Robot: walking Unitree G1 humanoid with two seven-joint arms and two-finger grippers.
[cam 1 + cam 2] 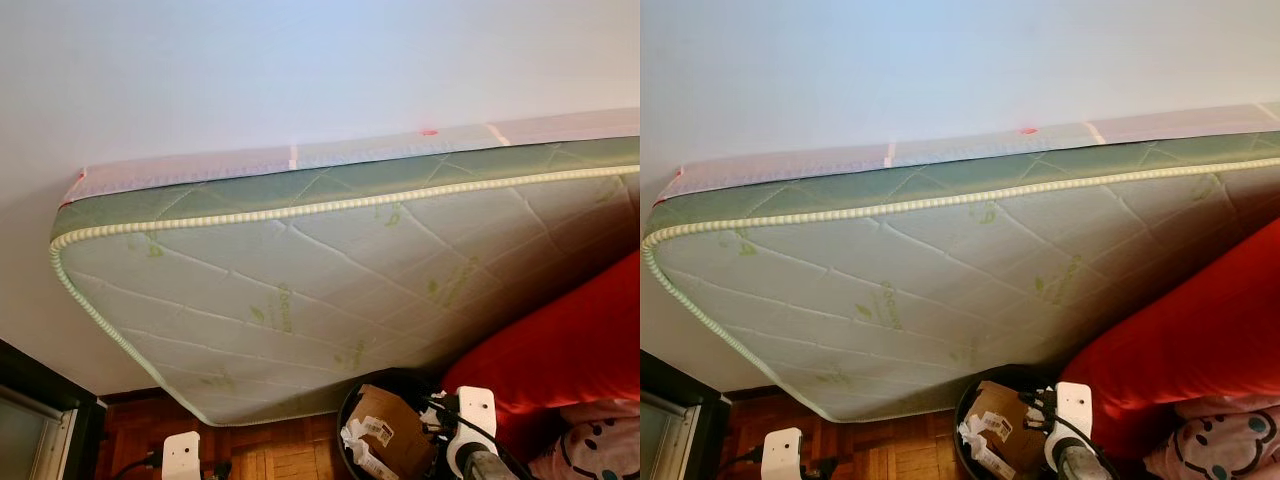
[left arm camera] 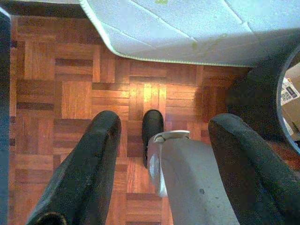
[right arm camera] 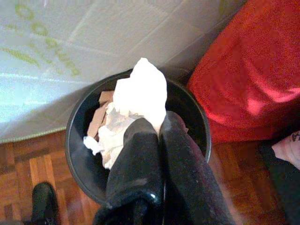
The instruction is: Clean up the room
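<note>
The right claw [image 3: 159, 129] is clamped on a crumpled white tissue [image 3: 143, 91] and holds it directly above the black trash bin [image 3: 197, 117], which already contains cardboard [image 1: 395, 425] and crumpled paper [image 3: 110, 136]. The bin stands on the parquet floor [image 2: 70, 93], near the lower edge of a quilted green-and-white mattress [image 1: 330, 270] leaning against the white wall [image 1: 250, 70], with a red cushion [image 1: 570, 340] just to its right. The left claw [image 2: 161, 140] hangs over bare floor left of the bin, its two fingers [image 2: 89, 159] spread apart and holding nothing.

Home bedroom, leaning mattress [image 1: 330, 290], parquet floor [image 2: 70, 93]
</note>
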